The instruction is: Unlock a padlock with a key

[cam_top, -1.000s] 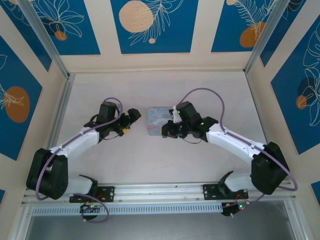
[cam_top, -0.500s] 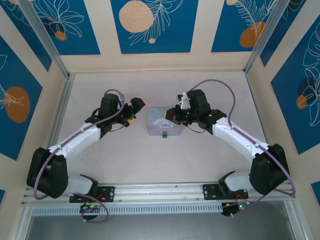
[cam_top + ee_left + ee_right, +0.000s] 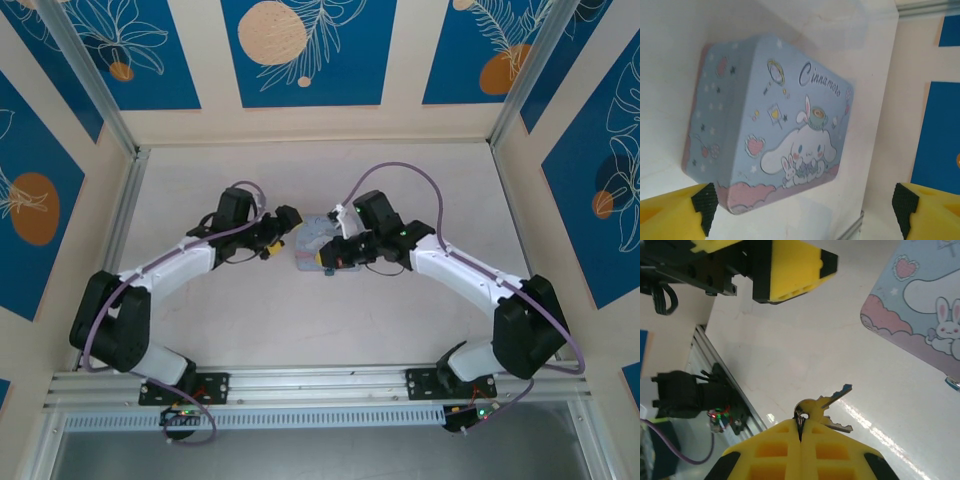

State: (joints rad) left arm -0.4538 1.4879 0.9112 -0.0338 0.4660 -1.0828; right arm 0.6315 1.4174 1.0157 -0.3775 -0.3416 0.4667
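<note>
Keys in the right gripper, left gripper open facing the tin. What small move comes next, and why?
Probably ease the left gripper toward the right one to take hold of the keys: it is open, and the right gripper, shut on the keys, hangs beside the tin's corner.

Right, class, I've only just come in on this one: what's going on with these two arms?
The right gripper is shut on a small bunch of keys, pinching them at the ring, close to a corner of the pale blue cartoon tin. The left gripper is open, its fingers spread wide and pointed at the tin from the other side. No key is in a lock yet, and the padlock cannot be made out clearly.
</note>
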